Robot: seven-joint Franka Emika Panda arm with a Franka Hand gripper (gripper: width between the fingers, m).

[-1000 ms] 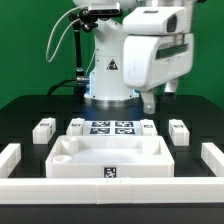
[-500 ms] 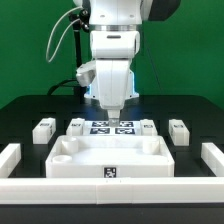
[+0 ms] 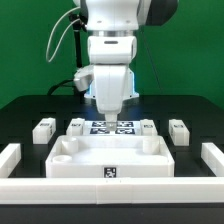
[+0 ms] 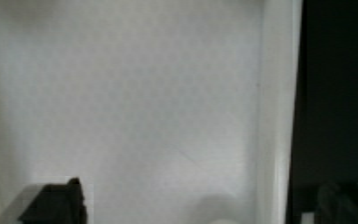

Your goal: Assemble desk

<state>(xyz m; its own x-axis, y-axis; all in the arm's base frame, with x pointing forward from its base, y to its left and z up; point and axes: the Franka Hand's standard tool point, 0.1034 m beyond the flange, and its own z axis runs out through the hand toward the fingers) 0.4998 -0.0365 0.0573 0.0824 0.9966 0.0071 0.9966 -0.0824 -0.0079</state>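
Note:
The white desk tabletop tray (image 3: 110,160) lies rims up at the front centre of the black table. Four white square legs lie in a row behind it: two on the exterior view's left (image 3: 43,129) (image 3: 75,127) and two on the right (image 3: 148,127) (image 3: 179,130). My gripper (image 3: 112,114) hangs above the tray's back rim, holding nothing. In the wrist view the gripper (image 4: 202,205) is open; its dark fingertips (image 4: 55,203) stand wide apart over a plain white surface (image 4: 140,100) with a black strip along one side.
The marker board (image 3: 111,127) lies flat between the inner legs. Low white rails (image 3: 10,157) (image 3: 213,156) border the table at both sides, and another runs along the front (image 3: 110,193). The arm's base (image 3: 108,90) stands behind.
The arm has swung from the exterior view's right to the centre, and the gripper has come down a little over the tray's back rim.

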